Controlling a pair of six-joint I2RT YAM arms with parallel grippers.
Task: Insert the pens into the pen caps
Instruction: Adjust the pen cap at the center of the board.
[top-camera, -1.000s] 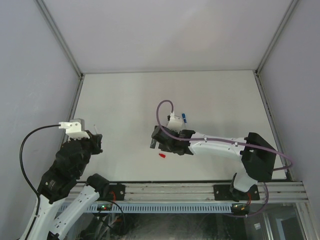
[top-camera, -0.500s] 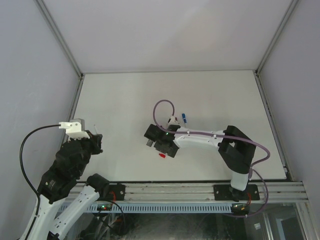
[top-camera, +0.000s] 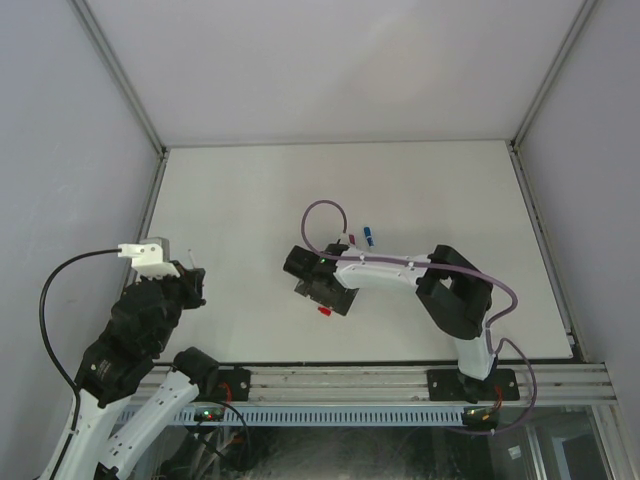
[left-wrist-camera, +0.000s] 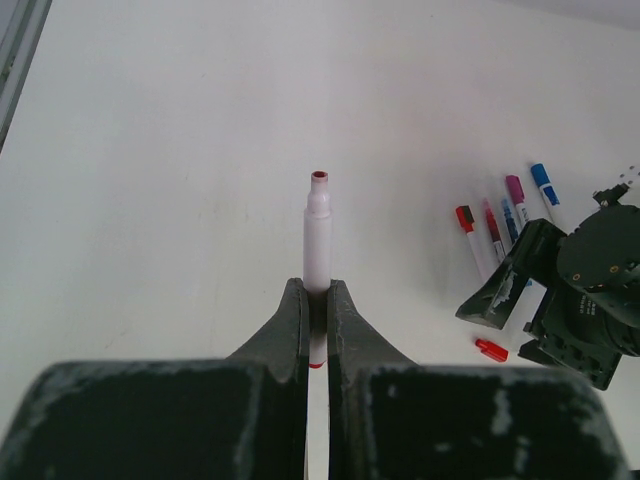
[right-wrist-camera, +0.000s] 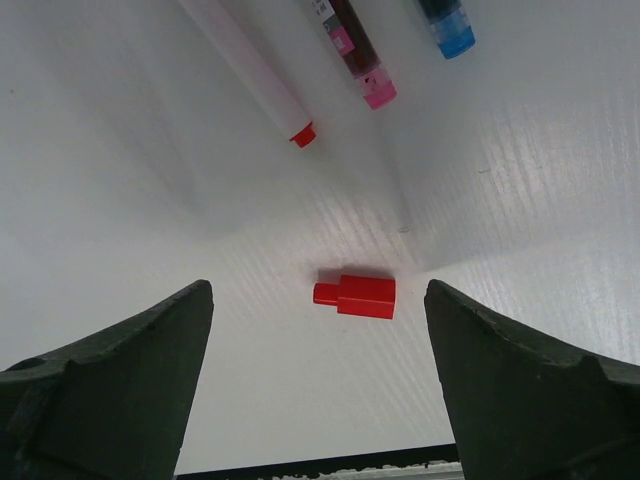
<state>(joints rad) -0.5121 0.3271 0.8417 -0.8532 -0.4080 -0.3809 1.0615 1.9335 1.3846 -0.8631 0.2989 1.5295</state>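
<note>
My left gripper (left-wrist-camera: 317, 290) is shut on a white pen (left-wrist-camera: 318, 225) whose uncapped red tip points away from the camera. In the top view it (top-camera: 188, 281) is held at the left, above the table. My right gripper (right-wrist-camera: 318, 288) is open and points down, with a small red pen cap (right-wrist-camera: 357, 296) lying on the table between its fingers. In the top view the cap (top-camera: 324, 311) lies just in front of that gripper (top-camera: 318, 291). Several capped pens (left-wrist-camera: 505, 215) lie side by side behind it, with red (right-wrist-camera: 258, 82), magenta (right-wrist-camera: 358, 55) and blue (right-wrist-camera: 448, 27) ends.
The white table (top-camera: 250, 200) has grey walls on three sides and a metal rail (top-camera: 340, 385) along the near edge. The right arm (top-camera: 455, 295) is folded over the table's right middle. A blue pen end (top-camera: 369, 237) shows beside its cable.
The right gripper has moved lower over the red cap, and its arm has folded in. The left arm and its pen have not moved.
</note>
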